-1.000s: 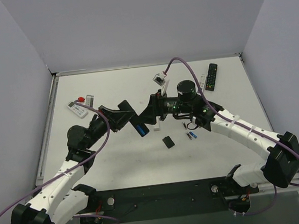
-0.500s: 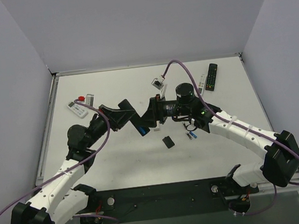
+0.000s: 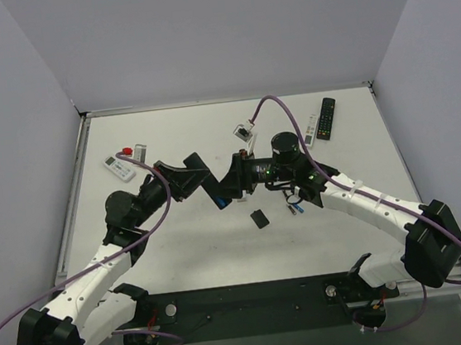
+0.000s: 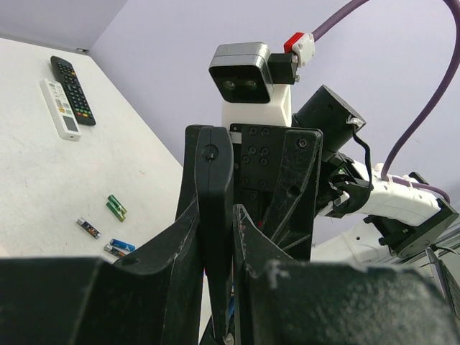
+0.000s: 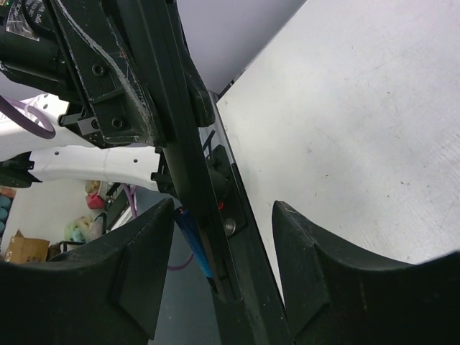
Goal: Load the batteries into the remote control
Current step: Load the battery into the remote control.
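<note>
Top view: the left arm reaches up from 7 o'clock and the right arm from 5 o'clock. Their wrists meet just left of the bench centre.

The left tool [image 4: 215, 244] is clamped narrow on the remote control [image 4: 214, 180], which it holds edge-on off the bench. The right tool [image 5: 223, 208] faces it with its fingers half-wide on either side of the remote. We see a gap on one side, so it has no grip. A blue cell [image 5: 194, 241] lies along the remote's body. We cannot tell whether it is fully seated.

Against the frame one second back, the right tool sits slightly lower in the view. The left arm holds the same pose.

The remaining batteries [image 4: 115, 208] (a green pair, a blue one and dark ones) lie loose on the white bench [image 3: 167, 130] at 4 o'clock of the tools. A small black piece [image 3: 259, 218] lies at 5 o'clock of them.

At the bench's 1 o'clock, a black spare remote [image 3: 326, 117] lies beside a slim white remote [image 3: 313, 127]. At 10 o'clock there is another white remote [image 3: 119, 167] with a red item [image 3: 126, 151] just beside it. Plain pale walls close in three sides.
</note>
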### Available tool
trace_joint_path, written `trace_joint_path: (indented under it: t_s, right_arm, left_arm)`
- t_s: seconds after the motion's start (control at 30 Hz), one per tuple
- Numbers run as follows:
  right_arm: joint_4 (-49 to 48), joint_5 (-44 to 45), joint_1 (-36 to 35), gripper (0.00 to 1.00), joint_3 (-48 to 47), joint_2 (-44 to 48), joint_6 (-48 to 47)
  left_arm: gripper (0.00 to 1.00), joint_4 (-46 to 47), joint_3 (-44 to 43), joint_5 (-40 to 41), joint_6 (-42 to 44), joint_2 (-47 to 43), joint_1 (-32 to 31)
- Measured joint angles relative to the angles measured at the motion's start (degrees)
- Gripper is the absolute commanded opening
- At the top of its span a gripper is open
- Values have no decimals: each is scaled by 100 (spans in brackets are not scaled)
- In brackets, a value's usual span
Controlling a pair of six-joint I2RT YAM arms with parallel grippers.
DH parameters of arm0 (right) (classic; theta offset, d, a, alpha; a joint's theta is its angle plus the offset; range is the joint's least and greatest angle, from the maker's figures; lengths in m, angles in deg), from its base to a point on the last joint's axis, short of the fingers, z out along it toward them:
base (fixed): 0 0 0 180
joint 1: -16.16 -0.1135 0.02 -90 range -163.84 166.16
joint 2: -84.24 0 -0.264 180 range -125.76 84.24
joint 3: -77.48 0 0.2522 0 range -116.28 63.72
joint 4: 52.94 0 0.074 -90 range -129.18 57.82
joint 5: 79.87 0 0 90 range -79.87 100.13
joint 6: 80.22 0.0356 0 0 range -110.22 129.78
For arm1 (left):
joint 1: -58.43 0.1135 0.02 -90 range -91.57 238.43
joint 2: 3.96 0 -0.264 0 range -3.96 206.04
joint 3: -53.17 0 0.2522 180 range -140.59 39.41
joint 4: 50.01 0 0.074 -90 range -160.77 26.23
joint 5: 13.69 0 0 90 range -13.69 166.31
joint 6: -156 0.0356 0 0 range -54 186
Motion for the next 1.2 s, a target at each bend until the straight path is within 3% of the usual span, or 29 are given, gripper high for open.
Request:
trace_joint_path:
  t_s: [0.27,0.5,0.7,0.9,1.2]
  right_arm:
    - [-166,-120,-2,39,153,-7,7]
    - [-393,-197,0,38,323,-4,70]
    - [-352,-208,0,47,402,-4,26]
    - [28,-164,0,68,420,2,-238]
    - [1360,225,33,97,146,328,-1091]
  left_arm:
    - [0,4,0,7,-13,9,-22]
    - [0,2,2,35,9,24,-26]
    - [0,28,50,92,31,17,-26]
    - [0,35,133,175,107,-44,-26]
    - [0,-315,538,509,570,-326,-24]
